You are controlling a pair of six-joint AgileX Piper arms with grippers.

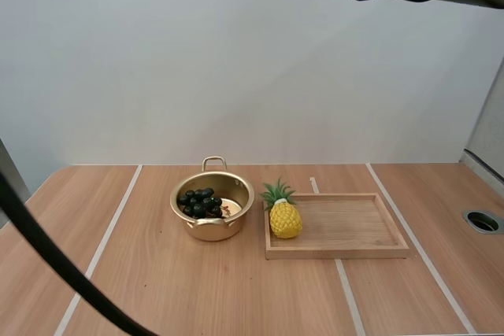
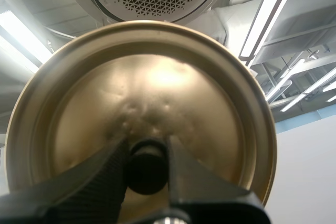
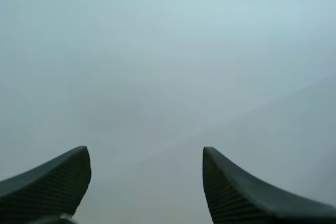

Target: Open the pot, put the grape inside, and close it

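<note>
Lid in hand, grapes in pot, only the closing is left.
Your left claw (image 2: 147, 144) is pinched tight on the black knob (image 2: 147, 167) of the lid (image 2: 157, 87). Your right claw (image 3: 144, 149) is spread wide and holds nothing. The grapes (image 1: 199, 203) lie inside the open pot (image 1: 211, 228), lower middle-left of the high view, just beside the tray (image 1: 354, 226) with the pineapple (image 1: 285, 218) at its left end. Risks: the hold on that round knob is small, so the lid could swivel or slip on the way down. If you come in tilted or off-centre, the rim may catch the pot's edge or a handle, seat crooked, or shove the pot into the tray.
</note>
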